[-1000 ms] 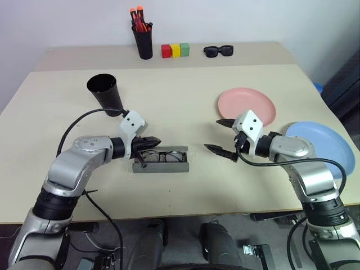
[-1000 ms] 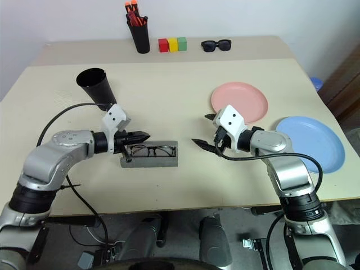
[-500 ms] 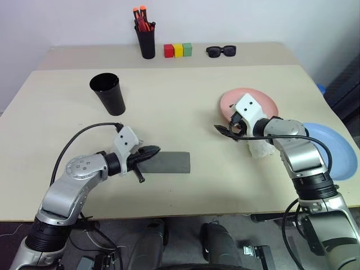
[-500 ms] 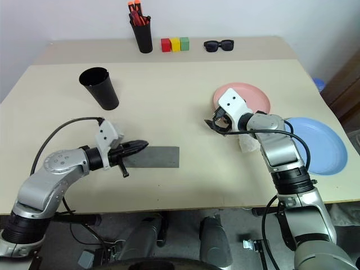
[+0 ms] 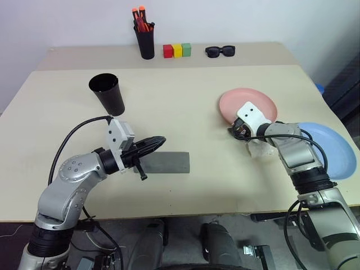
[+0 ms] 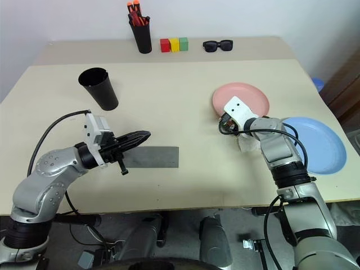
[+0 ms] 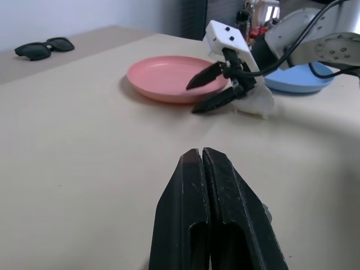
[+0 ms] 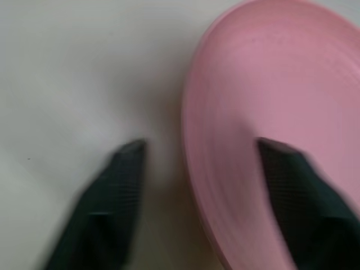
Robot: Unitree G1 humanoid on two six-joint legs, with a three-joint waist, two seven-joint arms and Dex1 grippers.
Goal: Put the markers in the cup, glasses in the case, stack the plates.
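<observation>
Case lid now down, cup upright.

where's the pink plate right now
In the left eye view the pink plate lies on the table's right side, just left of the blue plate, with the right end effector at its near edge.

No writing, label, brand mark or number could be read on anything in these views. Every surface looked plain and unmarked.
</observation>
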